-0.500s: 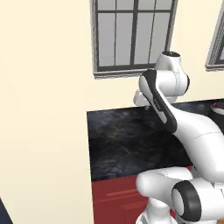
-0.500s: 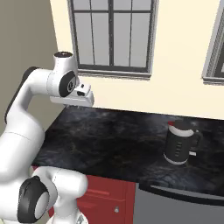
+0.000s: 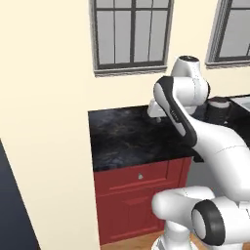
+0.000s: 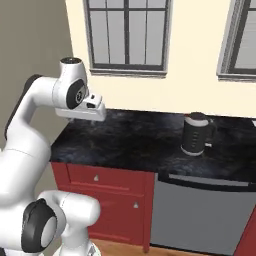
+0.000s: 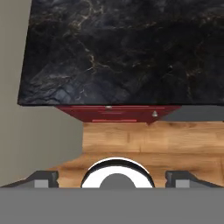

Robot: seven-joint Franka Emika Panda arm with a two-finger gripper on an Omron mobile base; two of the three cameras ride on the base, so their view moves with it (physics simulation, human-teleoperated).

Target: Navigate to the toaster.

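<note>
Wall [image 4: 200,95], cream, w/ two windows, behind black marble counter [image 4: 135,142] on red cabinets [image 4: 110,200]. Toaster can't be made out anywhere. Dark kettle [image 4: 195,134] stands on counter, right of arm. Gripper [image 5: 112,177] hangs above counter edge, fingers wide apart, holding nothing.

Glossy white arm [image 4: 30,130], seemingly dark joints.
</note>
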